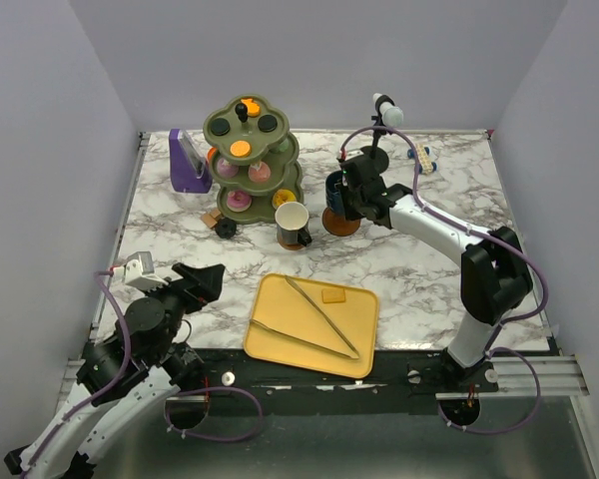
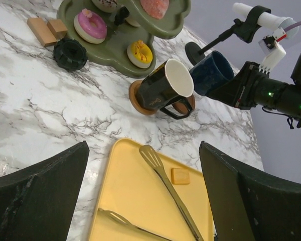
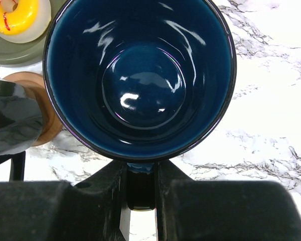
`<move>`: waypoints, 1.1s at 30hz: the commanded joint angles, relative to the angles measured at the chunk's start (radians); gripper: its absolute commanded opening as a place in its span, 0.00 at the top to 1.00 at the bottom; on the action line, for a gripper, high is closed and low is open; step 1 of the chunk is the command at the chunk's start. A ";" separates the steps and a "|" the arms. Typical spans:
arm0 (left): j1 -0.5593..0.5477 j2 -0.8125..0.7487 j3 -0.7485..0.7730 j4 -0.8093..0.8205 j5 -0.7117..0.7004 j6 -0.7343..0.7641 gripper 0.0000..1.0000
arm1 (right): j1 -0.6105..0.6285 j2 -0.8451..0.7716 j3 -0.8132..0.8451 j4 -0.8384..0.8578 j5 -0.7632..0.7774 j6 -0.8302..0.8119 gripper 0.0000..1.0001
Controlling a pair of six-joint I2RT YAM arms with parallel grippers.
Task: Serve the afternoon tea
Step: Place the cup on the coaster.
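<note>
The white marble counter (image 1: 429, 261) carries the olive-green three-tier stand (image 1: 220, 126) at its back; the left gripper (image 1: 205, 276) hangs fully spread, empty, while the right gripper (image 3: 140, 173) clamps the handle of the glossy dark-blue ceramic mug (image 3: 140, 75) over a round brown coaster (image 1: 341, 225) (contact unclear): best lowered level and centred, then released gently.

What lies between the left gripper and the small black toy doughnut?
Only bare marble tabletop separates left gripper from black doughnut; left wrist view shows it.
</note>
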 commanded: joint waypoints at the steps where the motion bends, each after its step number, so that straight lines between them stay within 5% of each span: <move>1: 0.005 -0.006 -0.019 0.014 0.036 -0.010 0.01 | -0.007 -0.024 -0.009 0.090 -0.017 -0.022 1.00; 33: 0.005 0.014 -0.133 0.055 0.101 -0.051 0.01 | -0.022 0.066 -0.084 0.173 -0.040 0.022 1.00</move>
